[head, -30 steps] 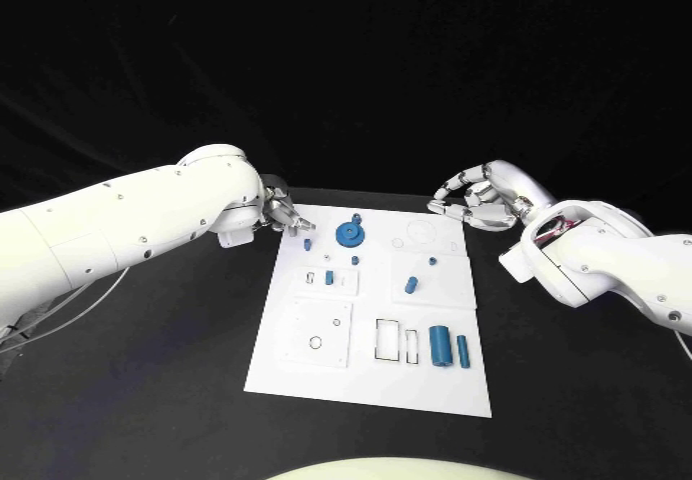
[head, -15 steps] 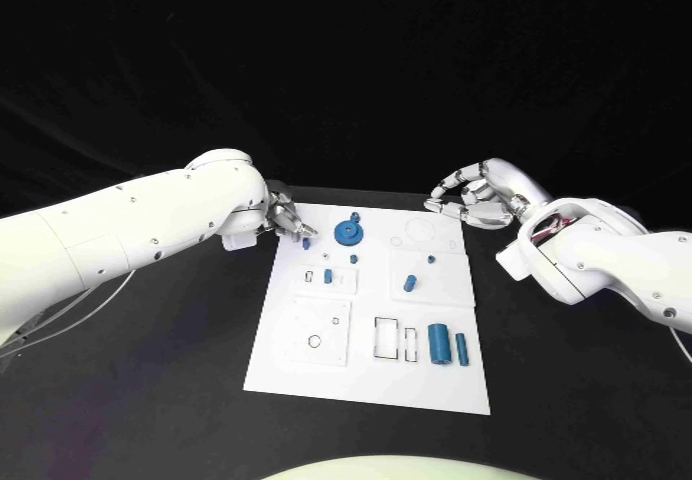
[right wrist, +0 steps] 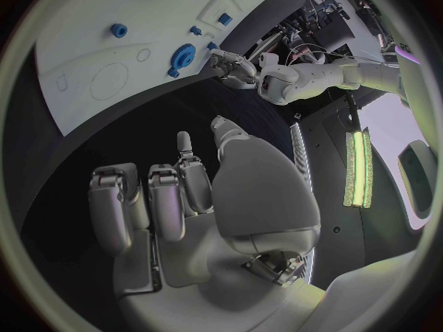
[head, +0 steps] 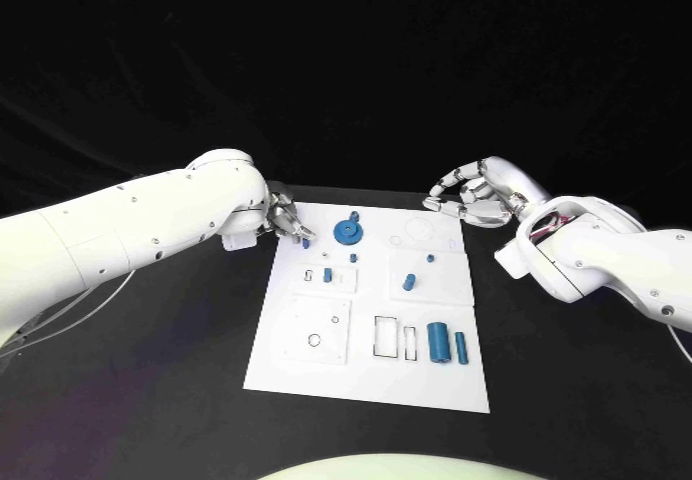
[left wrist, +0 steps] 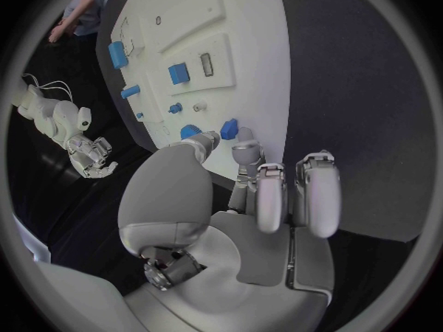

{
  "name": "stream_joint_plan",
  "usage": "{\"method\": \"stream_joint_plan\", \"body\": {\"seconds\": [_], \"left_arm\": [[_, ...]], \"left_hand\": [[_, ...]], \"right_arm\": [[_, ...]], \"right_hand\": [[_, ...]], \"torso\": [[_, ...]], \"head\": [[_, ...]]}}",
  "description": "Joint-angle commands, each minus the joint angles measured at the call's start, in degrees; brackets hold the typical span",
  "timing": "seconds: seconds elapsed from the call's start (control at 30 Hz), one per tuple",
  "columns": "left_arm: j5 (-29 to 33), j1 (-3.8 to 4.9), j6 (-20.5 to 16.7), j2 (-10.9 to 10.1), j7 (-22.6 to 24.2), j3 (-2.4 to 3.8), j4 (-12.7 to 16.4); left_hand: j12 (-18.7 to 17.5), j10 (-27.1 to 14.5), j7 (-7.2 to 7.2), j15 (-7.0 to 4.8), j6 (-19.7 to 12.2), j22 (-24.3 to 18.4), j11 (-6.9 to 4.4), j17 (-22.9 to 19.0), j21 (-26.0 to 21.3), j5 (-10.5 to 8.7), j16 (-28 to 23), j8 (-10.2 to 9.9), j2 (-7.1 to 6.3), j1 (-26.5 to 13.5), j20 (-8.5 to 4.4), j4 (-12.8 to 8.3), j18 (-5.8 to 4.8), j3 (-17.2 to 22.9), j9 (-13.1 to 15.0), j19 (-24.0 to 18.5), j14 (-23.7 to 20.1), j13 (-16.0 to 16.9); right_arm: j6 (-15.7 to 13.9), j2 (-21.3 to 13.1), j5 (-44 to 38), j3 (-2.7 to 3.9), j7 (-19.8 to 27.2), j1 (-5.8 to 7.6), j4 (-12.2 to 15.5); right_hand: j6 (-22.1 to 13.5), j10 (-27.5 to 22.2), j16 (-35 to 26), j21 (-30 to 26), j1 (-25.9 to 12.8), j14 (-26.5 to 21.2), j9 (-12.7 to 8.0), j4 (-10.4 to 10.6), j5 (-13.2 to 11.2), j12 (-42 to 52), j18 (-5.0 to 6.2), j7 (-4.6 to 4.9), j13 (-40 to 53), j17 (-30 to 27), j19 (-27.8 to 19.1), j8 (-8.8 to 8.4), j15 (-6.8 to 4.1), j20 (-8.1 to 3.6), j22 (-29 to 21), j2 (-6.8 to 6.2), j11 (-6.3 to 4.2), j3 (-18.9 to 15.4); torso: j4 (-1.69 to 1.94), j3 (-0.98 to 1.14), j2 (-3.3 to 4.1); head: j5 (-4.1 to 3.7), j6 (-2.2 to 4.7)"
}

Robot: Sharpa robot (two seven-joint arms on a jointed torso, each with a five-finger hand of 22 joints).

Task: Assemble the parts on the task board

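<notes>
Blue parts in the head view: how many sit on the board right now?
9: gear, peg just behind it, peg by the left hand, four small pieces mid-board, two cylinders near the front. The left hand may hide more.

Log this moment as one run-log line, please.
left hand: fingers at small blue part on task board far-left corner | right hand: curled, holding nothing, off board's far-right corner | blue gear: on board
</notes>
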Motion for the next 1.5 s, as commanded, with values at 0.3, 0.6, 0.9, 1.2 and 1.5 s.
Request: {"method": "stream_joint_plan", "body": {"seconds": [0.3, 0.6, 0.9, 1.2, 1.5], "left_arm": [[1.3, -0.01, 0.3, 0.2, 1.1, -0.02, 0.0], [2.0, -0.01, 0.2, 0.3, 1.7, -0.03, -0.1], [3.0, -0.01, 0.1, 0.3, 2.2, -0.06, -0.2], [6.6, -0.01, -3.3, -2.3, 2.5, 0.10, 2.9], [12.6, 0.02, -7.4, -8.4, 2.7, 0.24, 11.4]], "left_hand": [[0.0, -0.6, -0.16, 0.31, 0.5, 4.0, -0.04, 15.1, -0.3, -0.12, 0.2, -0.4, 0.94, 2.6, 0.46, -0.1, -0.12, 0.8, -0.2, 0.6, 6.0, -0.3], [0.0, -0.7, -0.38, 0.14, 0.4, 4.0, -0.25, 15.1, -0.3, 0.04, 0.2, -0.5, 2.92, 8.4, 0.36, -1.1, -0.12, 3.1, -0.4, 0.6, 6.0, -0.7], [-0.6, -0.9, 0.45, 0.58, -0.9, 4.2, 0.15, 15.1, -0.3, 0.29, 0.2, 0.1, 3.43, 14.9, 0.60, -5.6, -0.13, 12.8, 0.3, 0.6, 6.0, -1.6], [0.0, -0.1, 0.39, 0.66, -0.4, 4.3, 0.18, 15.1, -0.2, 0.79, 0.2, 1.7, 0.54, 12.4, 0.76, -8.9, -0.12, 22.3, 1.5, 0.6, 6.0, -1.6], [1.5, 1.5, -0.05, 0.26, 0.9, 5.0, -0.22, 15.1, 0.1, 2.48, 0.2, 2.6, -1.54, 9.3, 0.47, -11.4, -0.26, 27.0, 2.0, 0.9, 6.0, -0.4]], "right_arm": [[0.6, 0.1, -0.3, 0.00, 0.3, -0.06, 0.0], [0.7, 0.1, -0.3, 0.00, 0.3, -0.07, 0.0], [0.7, 0.0, -0.3, 0.00, 0.3, -0.07, 0.0], [0.7, 0.0, -0.3, 0.00, 0.2, -0.07, -0.1], [0.7, -0.3, -0.3, -0.01, 0.2, -0.08, -0.2]], "right_hand": [[-0.5, -0.2, -0.3, -0.2, -0.3, 5.2, 0.1, -0.2, -0.2, -0.1, -0.26, -0.03, 4.3, 11.8, 4.6, 0.24, -0.30, -0.41, 13.8, 0.03, -0.01, -0.1], [-0.5, -0.1, -0.3, -0.2, -0.1, 5.2, 0.2, -0.2, 0.3, -0.1, -0.25, -0.05, 4.4, 11.8, 4.6, 0.30, -0.33, -0.43, 13.7, 0.13, -0.04, 0.0], [-0.5, -0.1, -0.3, -0.3, -0.1, 5.2, 0.2, -0.2, 0.4, -0.1, -0.23, -0.05, 4.4, 11.8, 4.5, 0.31, -0.33, -0.44, 13.7, 0.13, -0.05, 0.0], [-0.6, -0.1, -0.3, -0.2, -0.1, 5.2, 0.2, -0.2, 0.5, -0.1, -0.24, -0.05, 4.4, 11.8, 4.6, 0.33, -0.34, -0.45, 13.7, 0.13, -0.05, 0.0], [-0.6, -0.1, -0.3, -0.2, -0.1, 5.2, 0.2, -0.2, 0.5, -0.1, -0.24, -0.05, 4.4, 11.8, 4.6, 0.33, -0.34, -0.45, 13.7, 0.13, -0.05, 0.0]], "torso": [[0.03, -0.02, 0.04], [0.01, 0.00, 0.05], [0.03, -0.01, -0.01], [0.25, 0.00, -0.15], [0.71, 0.03, -0.47]], "head": [[-0.06, 0.00], [-0.04, -0.17], [-0.06, -0.13], [0.00, 0.01], [-0.01, -0.23]]}}
